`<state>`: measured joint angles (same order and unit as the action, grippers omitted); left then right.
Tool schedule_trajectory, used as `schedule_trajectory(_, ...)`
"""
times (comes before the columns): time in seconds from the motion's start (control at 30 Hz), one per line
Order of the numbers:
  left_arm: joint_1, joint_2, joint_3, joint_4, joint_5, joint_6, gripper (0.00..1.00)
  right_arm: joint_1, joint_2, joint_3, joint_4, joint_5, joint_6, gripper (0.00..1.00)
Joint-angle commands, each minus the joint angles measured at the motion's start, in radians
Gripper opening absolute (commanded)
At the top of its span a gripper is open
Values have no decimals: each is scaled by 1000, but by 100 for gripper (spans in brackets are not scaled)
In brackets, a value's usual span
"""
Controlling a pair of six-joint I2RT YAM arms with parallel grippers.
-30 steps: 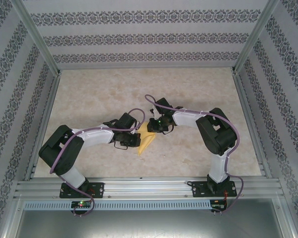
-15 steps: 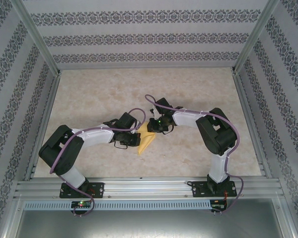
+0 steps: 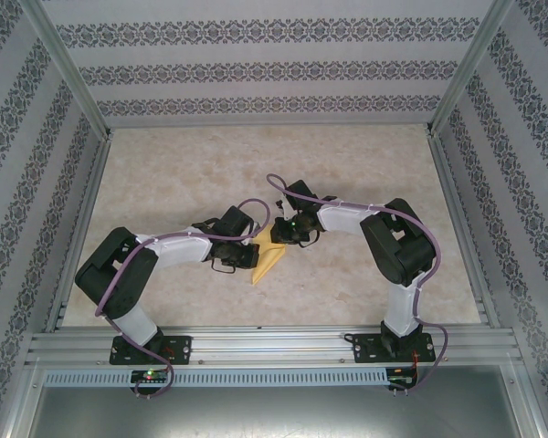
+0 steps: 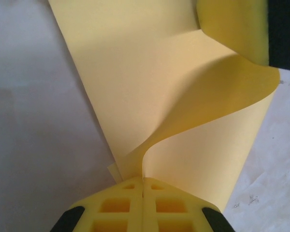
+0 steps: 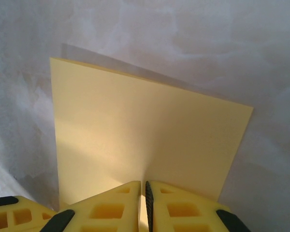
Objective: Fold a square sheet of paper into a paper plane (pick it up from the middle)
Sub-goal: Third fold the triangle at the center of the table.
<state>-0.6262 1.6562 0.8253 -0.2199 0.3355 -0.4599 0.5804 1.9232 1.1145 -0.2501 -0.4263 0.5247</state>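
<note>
From the overhead camera I see both arms bent inward so that they meet over the middle of the table (image 3: 365, 164), and the sheet of paper (image 3: 267, 258) sits right between them, near the centre and a little toward the near edge. It is yellow-orange and looks like a narrow slanted wedge from above, its lower point toward the arm bases. The left gripper (image 3: 252, 255) comes at it from the left and the right gripper (image 3: 279, 234) from the upper right, both touching it. On the left wrist camera the yellow fingers (image 4: 116, 205) are pressed together with one edge of the sheet pinched between them; beyond the pinch one layer lies flat on the table while another lifts and curls up in a smooth wave. On the right wrist camera the fingers (image 5: 183, 208) are slightly open, not clamped, around the near edge of the sheet, which spreads flat with two sharp far corners. I cannot tell whether any crease is pressed.
</note>
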Motion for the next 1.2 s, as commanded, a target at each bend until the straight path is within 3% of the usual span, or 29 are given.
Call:
schedule_trajectory(0.0,10,4,7,-23,-26,6,0,13,19,-27,-29,35,15,15)
schedule_trajectory(0.33,8,-66,-52,3,12,-25,1,13,18,-31,-28,40,14,15)
schedule_trajectory(1.17,6,-40,-8,23,-3,26,1,18,28,-38,-20,42,23,15)
